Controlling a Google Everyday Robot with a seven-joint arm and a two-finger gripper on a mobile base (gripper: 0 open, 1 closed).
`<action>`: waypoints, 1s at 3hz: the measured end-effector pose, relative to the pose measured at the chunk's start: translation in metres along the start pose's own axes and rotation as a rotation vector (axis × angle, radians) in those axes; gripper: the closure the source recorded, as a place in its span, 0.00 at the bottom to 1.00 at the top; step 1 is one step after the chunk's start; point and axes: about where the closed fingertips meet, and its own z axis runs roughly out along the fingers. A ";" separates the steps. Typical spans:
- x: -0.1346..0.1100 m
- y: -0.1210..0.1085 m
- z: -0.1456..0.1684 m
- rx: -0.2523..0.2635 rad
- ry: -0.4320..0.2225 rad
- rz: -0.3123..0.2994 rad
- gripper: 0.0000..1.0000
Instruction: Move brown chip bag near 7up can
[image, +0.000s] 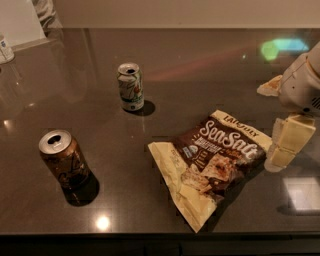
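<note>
The brown chip bag (212, 162) lies flat on the dark table, right of centre, with white "Sea Salt" lettering and cream edges. The 7up can (130, 86) stands upright at the centre left, well apart from the bag. My gripper (287, 142) is at the right edge, its cream fingers (294, 134) hanging just beside the bag's upper right corner. Nothing is held.
A brown glossy can (64, 159) stands upright at the front left. The small tan piece at the right is my gripper's other finger. The table's front edge (150, 235) runs along the bottom. A white object (6, 49) sits at the far left corner.
</note>
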 end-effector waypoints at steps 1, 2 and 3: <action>0.003 0.004 0.025 -0.054 -0.026 -0.015 0.00; 0.005 0.006 0.043 -0.085 -0.037 -0.024 0.00; 0.009 0.009 0.056 -0.101 -0.040 -0.021 0.00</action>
